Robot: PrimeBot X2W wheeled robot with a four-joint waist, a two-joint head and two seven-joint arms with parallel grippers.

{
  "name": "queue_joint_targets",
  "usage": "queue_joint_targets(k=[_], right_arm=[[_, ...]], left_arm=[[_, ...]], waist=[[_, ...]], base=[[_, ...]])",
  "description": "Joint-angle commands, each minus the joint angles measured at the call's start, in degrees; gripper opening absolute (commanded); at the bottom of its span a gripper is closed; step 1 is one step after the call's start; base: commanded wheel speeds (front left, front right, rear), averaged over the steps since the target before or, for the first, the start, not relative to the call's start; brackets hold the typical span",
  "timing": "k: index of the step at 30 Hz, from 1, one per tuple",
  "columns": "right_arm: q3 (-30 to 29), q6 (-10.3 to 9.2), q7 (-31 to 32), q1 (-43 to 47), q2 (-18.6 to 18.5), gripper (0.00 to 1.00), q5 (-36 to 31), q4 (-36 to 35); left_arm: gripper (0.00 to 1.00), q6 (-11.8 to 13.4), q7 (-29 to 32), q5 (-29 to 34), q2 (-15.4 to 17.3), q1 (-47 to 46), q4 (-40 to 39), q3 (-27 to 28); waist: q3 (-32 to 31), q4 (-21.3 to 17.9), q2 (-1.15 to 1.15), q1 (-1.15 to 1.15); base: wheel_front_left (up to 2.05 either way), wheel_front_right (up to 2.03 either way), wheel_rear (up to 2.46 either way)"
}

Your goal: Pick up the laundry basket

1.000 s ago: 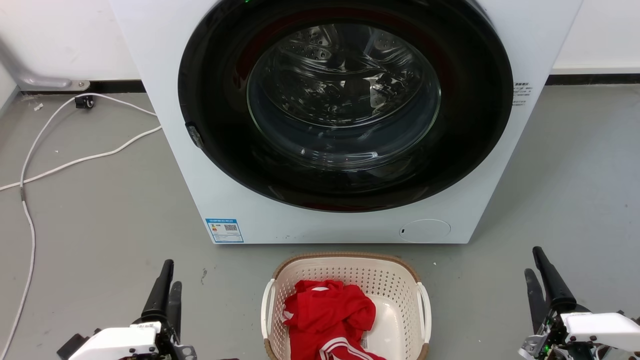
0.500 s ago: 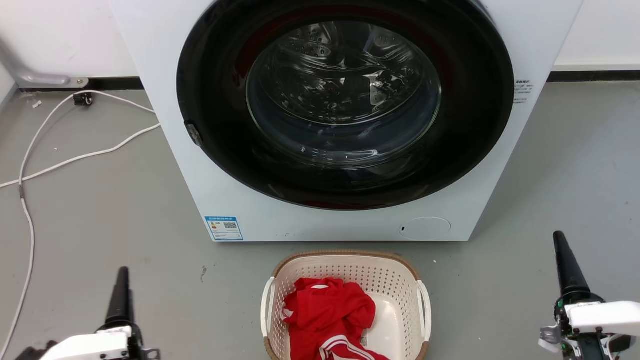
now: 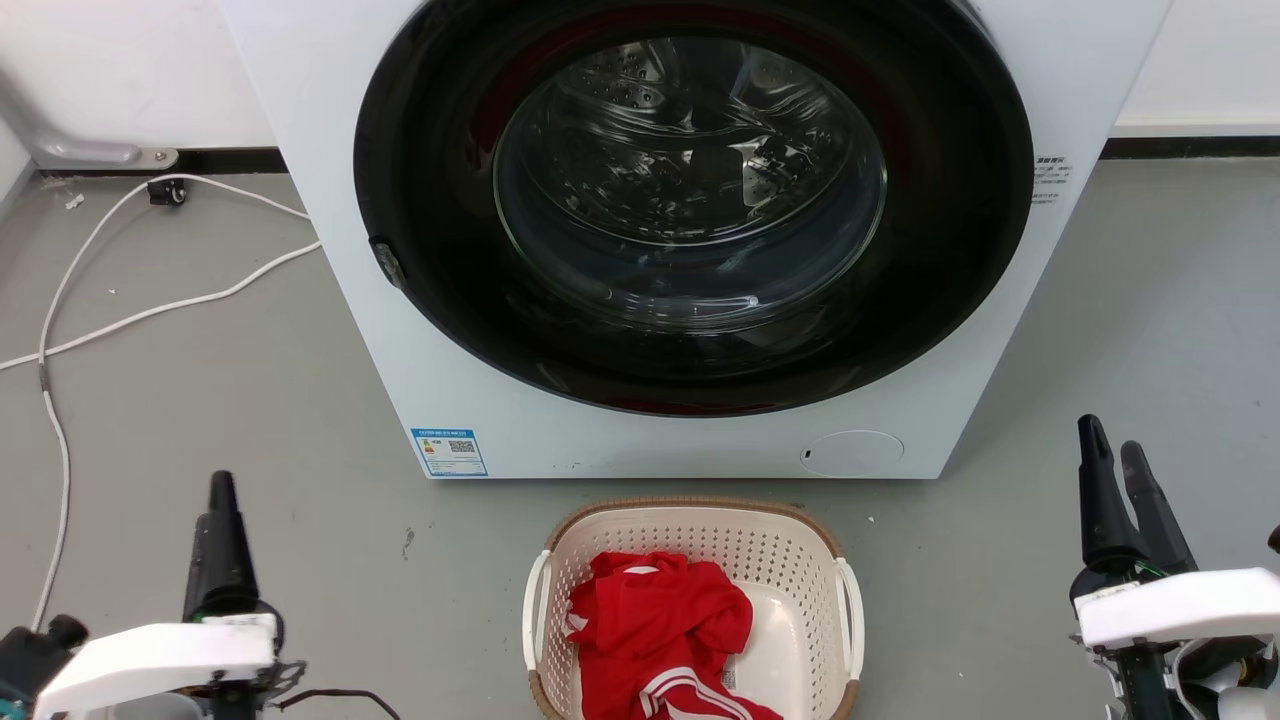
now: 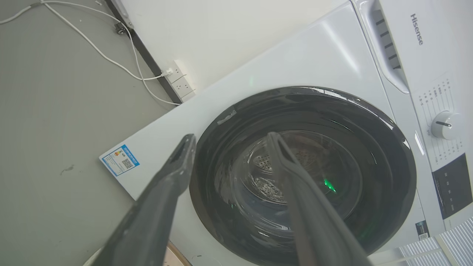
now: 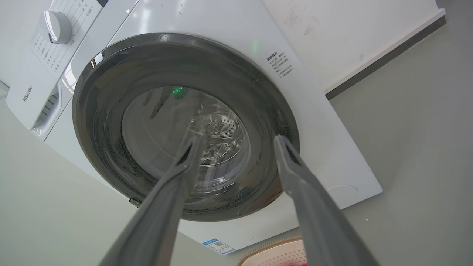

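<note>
One cream perforated plastic laundry basket (image 3: 690, 545), one red garment (image 3: 650, 630) inside; white washing machine (image 3: 620, 445) behind. My left gripper (image 4: 231, 137), right gripper (image 3: 1112, 438): fingers spread, empty.

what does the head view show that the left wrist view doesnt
Head view: the red garment lying in the laundry basket, and the right gripper. Left wrist view: the control knob and a wall socket. Both: the washing machine, its blue label, and the left gripper.
</note>
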Motion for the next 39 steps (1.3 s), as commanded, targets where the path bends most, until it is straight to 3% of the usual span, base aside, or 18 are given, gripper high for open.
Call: queue_joint_targets(k=[1,4,23,33,39], right_arm=[[0.3,0.01,-0.7,-0.6,-0.3,1.0,-2.9,-1.3],[0.7,0.01,-1.2,-0.3,-0.3,1.0,-6.4,-1.9],[1.1,0.01,-4.5,0.9,-0.3,1.0,-21.2,1.4],[2.1,0.01,-6.0,0.5,-0.3,1.0,-28.1,3.2],[2.0,0.01,-6.7,0.6,-0.3,1.0,-31.6,4.0]], left_arm=[[1.0,0.7,-0.6,2.6,0.2,0.3,-2.3,-1.1],[1.0,2.0,-1.1,6.5,0.2,1.3,-4.5,-3.8],[1.0,4.4,-4.3,33.4,0.9,3.8,-7.9,-15.9],[1.0,9.4,-5.8,40.6,3.7,3.5,-8.1,-21.9],[1.0,10.6,-6.6,42.8,5.2,3.8,-6.4,-25.1]], waist=[[0.0,0.0,0.0,0.0],[0.0,0.0,0.0,0.0],[0.3,-0.6,0.0,0.0],[0.5,-0.7,0.0,0.0],[0.5,-0.6,0.0,0.0]], base=[[0.0,0.0,0.0],[0.0,0.0,0.0],[0.0,0.0,0.0],[0.0,0.0,0.0],[0.0,0.0,0.0]])
